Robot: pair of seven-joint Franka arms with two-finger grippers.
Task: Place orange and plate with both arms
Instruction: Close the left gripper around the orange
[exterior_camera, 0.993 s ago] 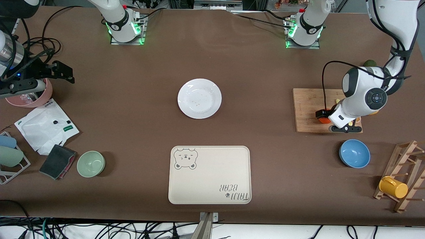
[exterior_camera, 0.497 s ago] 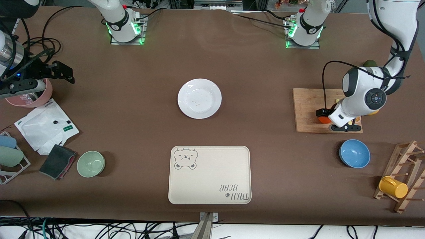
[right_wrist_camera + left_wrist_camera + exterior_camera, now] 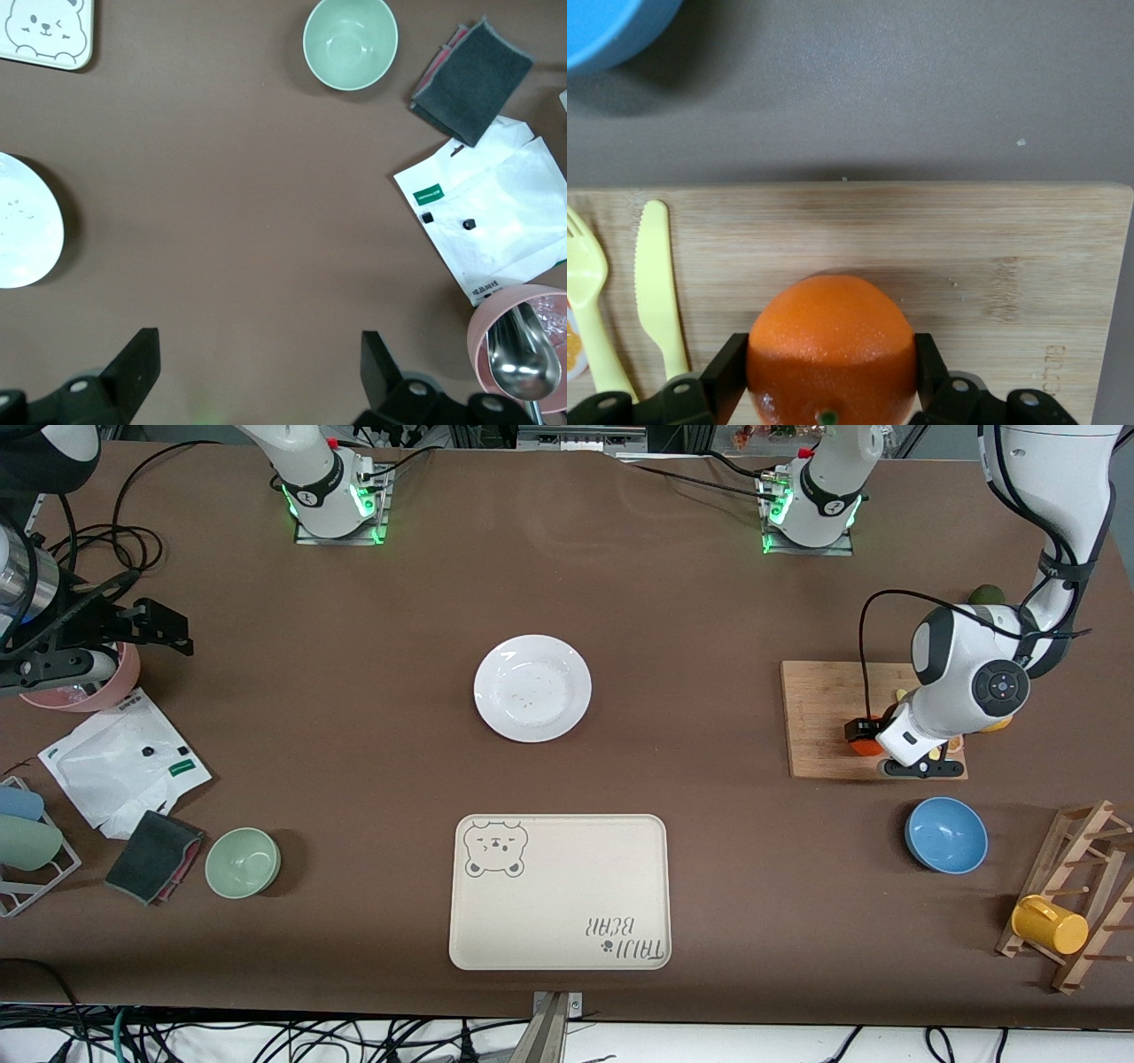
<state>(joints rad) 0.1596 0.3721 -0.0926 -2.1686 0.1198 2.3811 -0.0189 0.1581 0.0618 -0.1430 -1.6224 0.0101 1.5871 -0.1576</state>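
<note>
Orange (image 3: pixel 830 345) is gripped between the two black fingers (image 3: pixel 725 376) of the left end effector (image 3: pixel 830 390), which press on its two sides while it rests on the wooden cutting board (image 3: pixel 824 717). In the front view the fruit (image 3: pixel 866 742) shows only as an orange patch under the left arm's wrist, at the board's edge nearer the front camera. A pale yellow plastic knife (image 3: pixel 660 283) and fork (image 3: pixel 589 310) are seen on the same board, just beside the orange, apart from it.

All other places are given from the beige tray (image 3: pixel 559 892), which lies at the middle of the bench (image 3: pixel 673 602), near its edge closest to the front camera. A bear face is printed in one corner of the tray and two short lines of lettering can be seen, upside down, in the corner diagonally across from it. The white plate (image 3: pixel 532 688) is set farther from the front camera than the tray, well apart from it. The cutting board and a blue bowl (image 3: pixel 946 834) are found toward the left arm's end of the bench from the tray. A green bowl (image 3: pixel 243 862), a white bag (image 3: pixel 124 762) with a small green label too small to read, and a pink bowl (image 3: pixel 84 686) are found toward the right arm's end.

The right end effector (image 3: pixel 257 376) is held with its fingers spread wide and nothing between them, above bare bench beside the pink bowl.
</note>
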